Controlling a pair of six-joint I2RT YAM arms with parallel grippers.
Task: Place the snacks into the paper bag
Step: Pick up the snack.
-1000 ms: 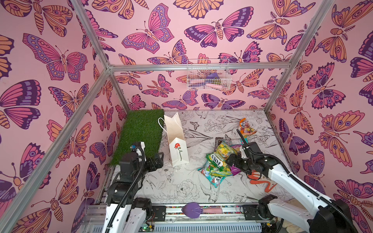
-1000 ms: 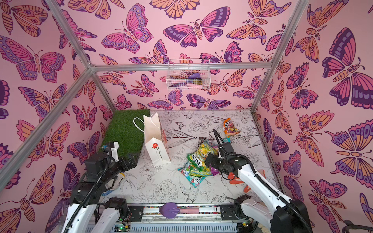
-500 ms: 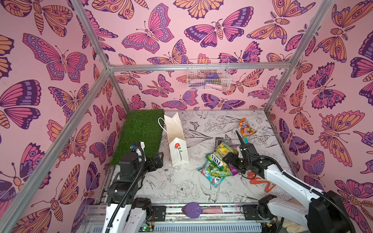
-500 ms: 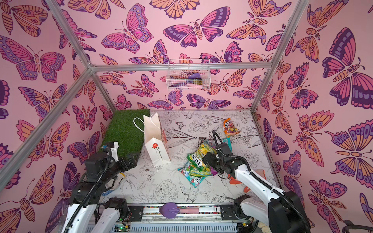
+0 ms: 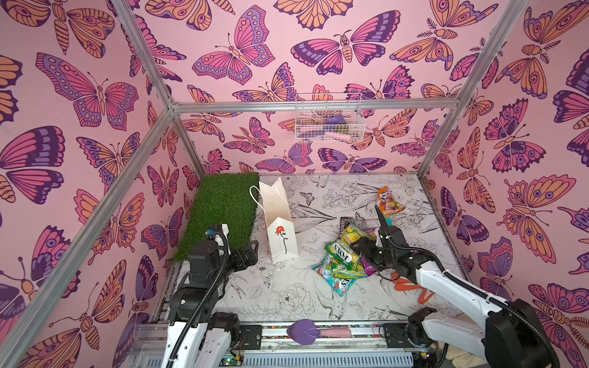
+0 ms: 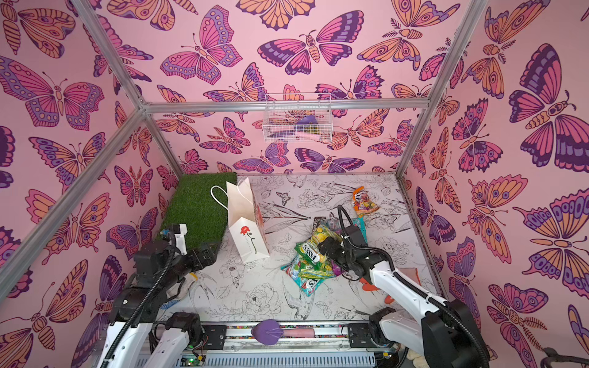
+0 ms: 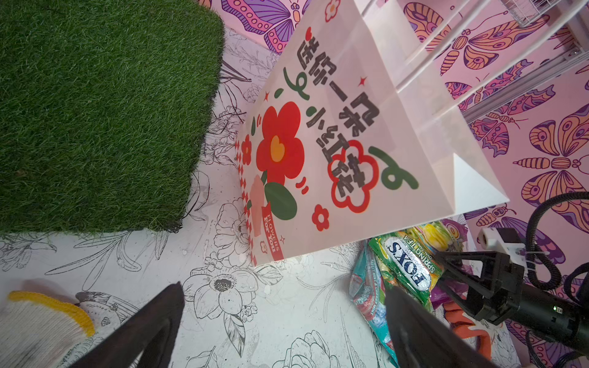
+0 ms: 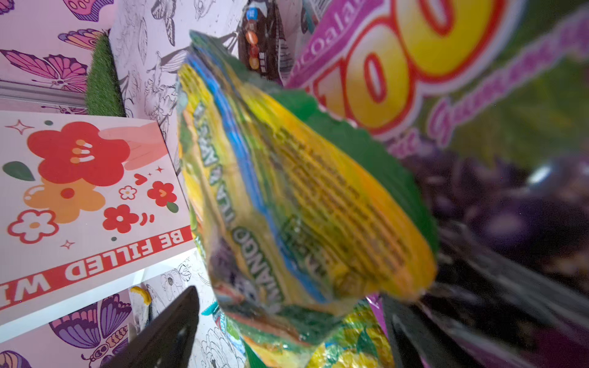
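- We are looking at the right gripper reaching into the pile of snacks, with its jaws standing wide on either side of 1 green-yellow packet.
- We are not able to tell whether those jaws are pressing on the packet or only bracketing it, nor whether it is leaving the table.
- The left gripper is hanging fully open and holding nothing, well above the table.
- The paper bag is standing upright with its mouth up. It is just ahead of the left gripper and well apart from the right gripper, off toward the left arm's side.
- A purple packet is lying right beside the right gripper, and a teal packet is lying at the near left of the pile.
- A brown bar wrapper is lying just beyond the right gripper's fingertips. Farther beyond, 1 orange packet is lying alone.
- We are judging the task as barely begun. We are seeing 0 packets in the bag's mouth, though its depths are hidden from us.
- Every snack we can see is lying outside the bag, so nearly all the carrying is remaining, starting with the packet between the right jaws.
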